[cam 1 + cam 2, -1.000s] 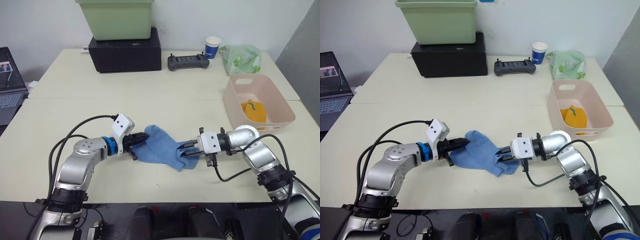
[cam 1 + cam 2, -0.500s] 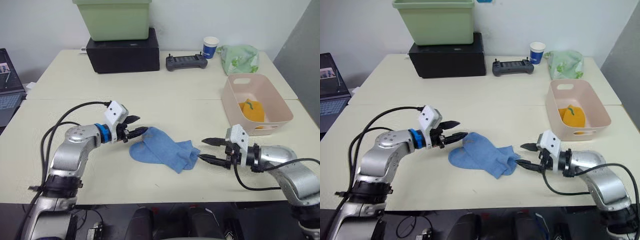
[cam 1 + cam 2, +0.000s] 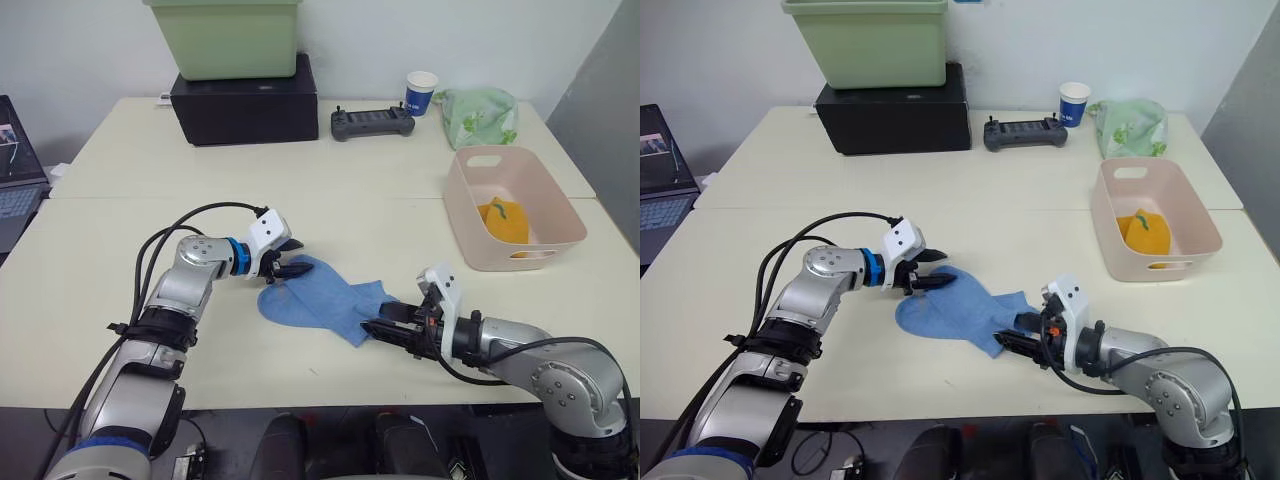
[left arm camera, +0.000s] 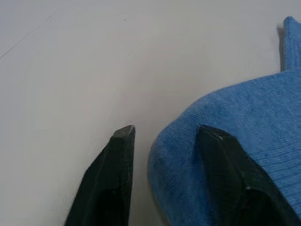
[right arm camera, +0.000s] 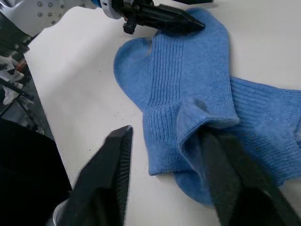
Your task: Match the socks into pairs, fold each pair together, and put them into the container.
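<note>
On the bench [image 3: 330, 190], two blue socks [image 3: 325, 300] lie overlapped near the front edge. The pink basket [image 3: 470, 225] at the right edge holds one folded orange bundle [image 3: 505, 222]. Your left gripper [image 3: 291, 268] straddles the toe with open jaws; your right gripper [image 3: 385, 329], also open, straddles the cuffs. Close now and you may pinch only one layer, splitting the pair.

Socks [image 3: 330, 300] left of container [image 3: 560, 232]
</note>
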Available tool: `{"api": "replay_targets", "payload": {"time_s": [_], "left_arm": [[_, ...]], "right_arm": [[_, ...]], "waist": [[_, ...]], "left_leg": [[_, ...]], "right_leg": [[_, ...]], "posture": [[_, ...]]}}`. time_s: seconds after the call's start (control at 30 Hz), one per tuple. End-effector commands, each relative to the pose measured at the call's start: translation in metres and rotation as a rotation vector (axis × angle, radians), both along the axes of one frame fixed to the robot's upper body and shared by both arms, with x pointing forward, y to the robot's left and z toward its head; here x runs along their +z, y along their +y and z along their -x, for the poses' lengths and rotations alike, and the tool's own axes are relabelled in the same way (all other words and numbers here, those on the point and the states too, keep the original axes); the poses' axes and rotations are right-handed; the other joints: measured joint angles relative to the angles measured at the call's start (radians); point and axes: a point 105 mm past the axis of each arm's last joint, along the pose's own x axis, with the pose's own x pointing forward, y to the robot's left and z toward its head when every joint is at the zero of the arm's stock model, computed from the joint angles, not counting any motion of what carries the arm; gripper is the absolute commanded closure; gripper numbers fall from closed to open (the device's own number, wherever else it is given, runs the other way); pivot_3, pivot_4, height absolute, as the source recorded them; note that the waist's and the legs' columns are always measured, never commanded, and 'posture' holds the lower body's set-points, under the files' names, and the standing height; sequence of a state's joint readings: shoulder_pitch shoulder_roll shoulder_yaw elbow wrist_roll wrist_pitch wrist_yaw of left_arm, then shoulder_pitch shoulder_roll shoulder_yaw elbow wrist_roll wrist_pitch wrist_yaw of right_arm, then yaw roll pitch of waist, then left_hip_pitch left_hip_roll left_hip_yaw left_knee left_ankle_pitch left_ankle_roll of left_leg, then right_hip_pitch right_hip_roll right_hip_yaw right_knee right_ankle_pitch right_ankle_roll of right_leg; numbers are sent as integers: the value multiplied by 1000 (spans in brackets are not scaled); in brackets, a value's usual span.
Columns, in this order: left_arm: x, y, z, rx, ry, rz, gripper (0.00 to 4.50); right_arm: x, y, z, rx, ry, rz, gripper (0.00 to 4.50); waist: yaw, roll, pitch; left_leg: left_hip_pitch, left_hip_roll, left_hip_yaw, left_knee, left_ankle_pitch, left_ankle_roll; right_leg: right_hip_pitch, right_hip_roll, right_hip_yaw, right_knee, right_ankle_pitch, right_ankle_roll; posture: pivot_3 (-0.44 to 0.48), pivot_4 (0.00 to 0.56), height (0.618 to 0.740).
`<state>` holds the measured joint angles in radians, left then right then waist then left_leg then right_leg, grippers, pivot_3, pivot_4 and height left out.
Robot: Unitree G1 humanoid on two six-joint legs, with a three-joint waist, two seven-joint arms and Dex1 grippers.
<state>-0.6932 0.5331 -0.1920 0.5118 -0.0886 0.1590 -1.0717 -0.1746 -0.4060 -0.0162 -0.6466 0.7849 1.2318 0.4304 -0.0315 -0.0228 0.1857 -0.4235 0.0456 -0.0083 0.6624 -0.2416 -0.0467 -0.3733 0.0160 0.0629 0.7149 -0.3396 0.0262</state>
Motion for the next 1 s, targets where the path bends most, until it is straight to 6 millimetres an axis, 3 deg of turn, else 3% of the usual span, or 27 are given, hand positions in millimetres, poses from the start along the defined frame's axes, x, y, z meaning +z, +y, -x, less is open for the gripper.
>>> {"api": "replay_targets", "payload": {"time_s": [0.03, 0.13, 0.17, 0.5, 0.73, 0.87, 1.0], "left_arm": [[8, -5, -1, -34, -37, -7, 3397], [9, -3, 2, -29, -38, 2, 4389], [10, -2, 3, -26, -41, 8, 4486], [31, 11, 17, 95, -44, 138, 4486], [57, 18, 39, 246, -46, 306, 4486], [54, 21, 49, 345, -27, 357, 4486], [30, 15, 57, 381, 28, 353, 4486]], "right_arm": [[11, 6, -2, 3, -31, -39, 3505], [13, 6, -4, 9, -36, -37, 4500], [13, 5, -6, 10, -37, -35, 4500], [25, -12, -19, 46, -72, -8, 4500], [49, -23, -33, 80, -96, -13, 4500], [53, -30, -52, 55, -106, 15, 4500], [41, -31, -73, 40, -91, 58, 4500]], "waist": [[0, 0, 0], [0, 0, 0], [0, 0, 0], [-1, 0, 0], [-1, 0, 0], [-1, 0, 0], [-1, 0, 0]], "left_leg": [[0, 0, 0, 0, 0, 0], [-1, 0, 0, 0, 0, 0], [-1, 0, 0, 0, 0, 0], [-1, 1, -2, 0, 0, 0], [-2, 2, -3, 0, 0, 0], [-2, 1, -3, 0, 0, 0], [-1, 1, -3, 0, 0, 0]], "right_leg": [[0, 0, 0, 0, 0, 0], [0, 0, 0, 0, 0, 0], [-1, 0, 0, 0, 0, 0], [-1, 0, -1, 0, 0, 0], [-1, -1, -1, 0, 0, 0], [0, -1, -2, 0, 0, 0], [0, -1, -2, 0, 0, 0]], "posture": [[0, 150, 740], [0, 150, 740], [0, 150, 740], [0, 150, 740], [0, 150, 740], [0, 150, 740], [0, 150, 740]]}}
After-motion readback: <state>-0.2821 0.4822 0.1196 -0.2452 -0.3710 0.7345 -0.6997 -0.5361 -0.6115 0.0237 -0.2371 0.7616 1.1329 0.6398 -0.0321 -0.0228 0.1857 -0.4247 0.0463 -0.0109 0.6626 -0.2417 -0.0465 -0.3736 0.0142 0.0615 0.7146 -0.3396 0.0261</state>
